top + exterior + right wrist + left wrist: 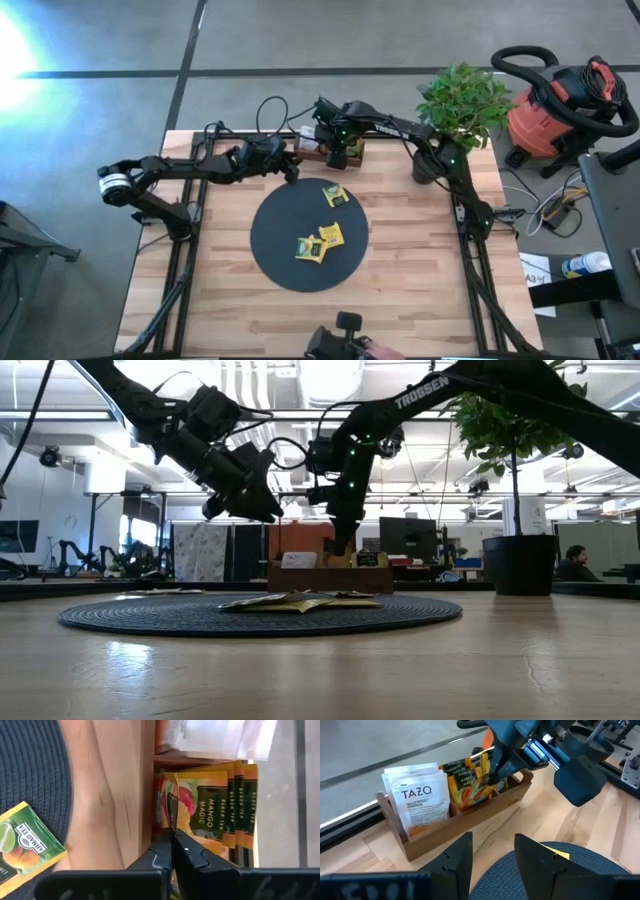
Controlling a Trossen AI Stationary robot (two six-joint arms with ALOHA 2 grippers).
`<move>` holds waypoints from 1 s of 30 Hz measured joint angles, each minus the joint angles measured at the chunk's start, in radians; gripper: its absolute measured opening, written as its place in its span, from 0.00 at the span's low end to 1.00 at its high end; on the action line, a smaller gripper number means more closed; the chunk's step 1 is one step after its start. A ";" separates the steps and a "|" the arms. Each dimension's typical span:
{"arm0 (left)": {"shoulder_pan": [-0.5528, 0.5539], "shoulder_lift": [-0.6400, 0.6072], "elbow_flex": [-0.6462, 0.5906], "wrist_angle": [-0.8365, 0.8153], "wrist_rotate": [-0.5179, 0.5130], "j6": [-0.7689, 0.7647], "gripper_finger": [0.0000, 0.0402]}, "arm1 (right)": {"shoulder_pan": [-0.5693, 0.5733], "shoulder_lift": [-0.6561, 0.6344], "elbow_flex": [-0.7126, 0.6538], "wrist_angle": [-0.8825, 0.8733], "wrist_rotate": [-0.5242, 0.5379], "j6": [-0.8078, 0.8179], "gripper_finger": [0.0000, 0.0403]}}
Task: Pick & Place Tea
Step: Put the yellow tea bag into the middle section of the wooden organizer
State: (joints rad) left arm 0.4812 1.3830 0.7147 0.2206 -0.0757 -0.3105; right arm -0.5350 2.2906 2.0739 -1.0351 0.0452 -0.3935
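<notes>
Right tool (172, 851), fingers pressed together, reaches into the wooden tray (470, 822) at the worktop's far edge, pinching a Mango Magic tea packet (200, 812) standing there. Left tool (492, 855), fingers spread, hovers near the tray. Three packets (322, 240) lie on the black disc (275, 235).

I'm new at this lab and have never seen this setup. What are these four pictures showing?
Two robot arms work at a wooden table. One picture looks straight down, one looks level across the tabletop, and two come from cameras on the arms' wrists. A black round mat holds three tea packets. Behind it, a wooden tray stores more tea. The right gripper reaches into the tray, shut on a Mango Magic packet. The left gripper hovers open near the tray, holding nothing.
</notes>
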 joint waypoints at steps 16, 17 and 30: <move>0.001 0.000 0.000 -0.024 -0.001 -0.004 0.35 | 0.001 0.024 0.000 0.064 0.008 -0.036 0.05; 0.001 0.000 0.000 -0.031 0.000 -0.006 0.35 | 0.001 0.024 0.000 0.067 0.008 -0.032 0.07; 0.002 -0.038 0.000 -0.200 -0.087 -0.022 0.35 | 0.004 0.013 0.000 0.074 0.011 0.001 0.40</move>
State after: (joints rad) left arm 0.4827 1.3447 0.7147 0.0209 -0.1629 -0.3322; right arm -0.5310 2.3038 2.0735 -0.9611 0.0563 -0.3923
